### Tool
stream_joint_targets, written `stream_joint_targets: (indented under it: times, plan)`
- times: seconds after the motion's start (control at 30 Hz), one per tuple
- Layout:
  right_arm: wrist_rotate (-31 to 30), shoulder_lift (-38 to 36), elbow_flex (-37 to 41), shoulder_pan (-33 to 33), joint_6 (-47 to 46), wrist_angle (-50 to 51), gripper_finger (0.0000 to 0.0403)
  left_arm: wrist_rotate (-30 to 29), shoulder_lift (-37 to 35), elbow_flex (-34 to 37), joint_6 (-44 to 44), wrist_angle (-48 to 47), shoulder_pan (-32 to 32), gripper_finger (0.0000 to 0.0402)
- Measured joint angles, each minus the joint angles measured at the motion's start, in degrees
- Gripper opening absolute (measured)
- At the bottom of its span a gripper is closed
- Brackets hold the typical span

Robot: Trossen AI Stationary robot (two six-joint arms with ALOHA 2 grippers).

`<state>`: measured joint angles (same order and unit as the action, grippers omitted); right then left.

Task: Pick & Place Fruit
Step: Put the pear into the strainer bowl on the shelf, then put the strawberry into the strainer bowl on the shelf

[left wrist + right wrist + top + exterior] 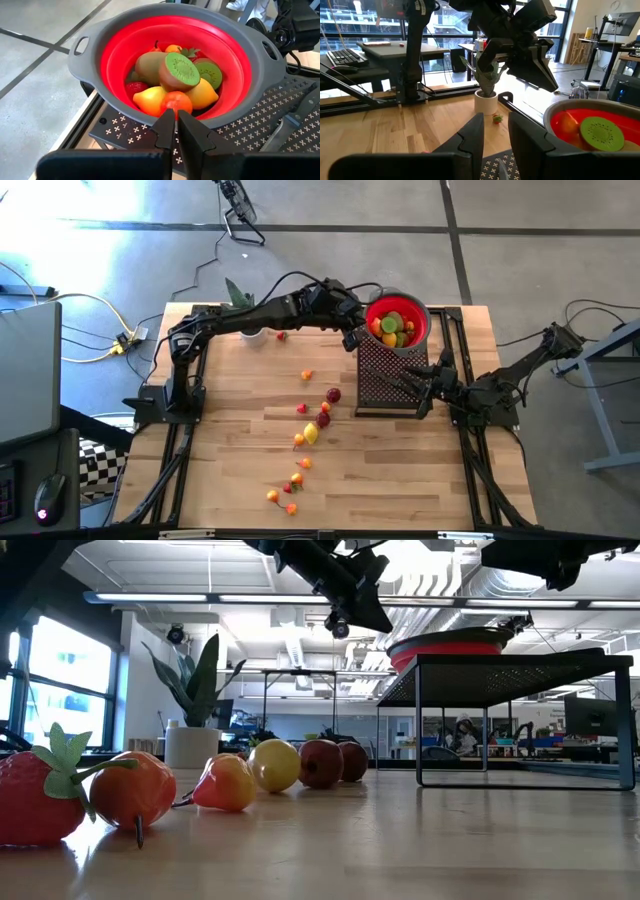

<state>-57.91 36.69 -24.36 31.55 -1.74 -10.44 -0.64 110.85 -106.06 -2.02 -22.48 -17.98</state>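
A red bowl with a grey rim (90, 65) stands on a black mesh rack (385, 385) at the table's far right. It holds several fruit, among them a halved kiwi (180, 71) and a lemon (150, 99). My left gripper (175, 120) hovers at the bowl's near-left rim, shut but for a sliver. A small orange-red fruit (176, 102) lies just past its tips. More fruit (311, 433) is strewn down the middle of the table. My right gripper (495, 135) stands mostly shut and level over the rack's right part, with a knife between its fingers. My left gripper slants down toward the bowl from the table's left. Its fingertips (166, 122) hide the underside of the small orange-red fruit, so I cannot tell whether they touch it.
A potted plant (240, 295) in a white pot stands at the far left, with a small fruit (497, 118) beside it. In the low view a strawberry (35, 800) and other fruit (275, 765) lie in a row. The table's near right is bare wood.
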Motion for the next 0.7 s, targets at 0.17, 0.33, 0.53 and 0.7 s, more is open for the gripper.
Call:
stream_joint_targets:
  times: [0.17,0.33,0.53,0.7]
  plan:
    - [0.0,0.01,0.0,0.0,-0.04,0.0,0.0081,0.0,0.0,0.0,0.08,0.21,0.0,0.0034]
    - [0.0,0.01,0.0,0.0,-0.02,0.0,0.0081,0.47,-0.8,0.0,0.09,1.42,0.0,0.0049]
    - [1.2,-0.01,0.0,0.0,-0.02,0.27,0.0081,8.56,-4.7,-0.07,6.43,-4.75,0.19,0.0041]
    - [2.92,0.02,0.02,0.0,0.06,0.35,0.0081,14.44,-6.65,-0.05,7.88,-14.55,1.29,0.0022]
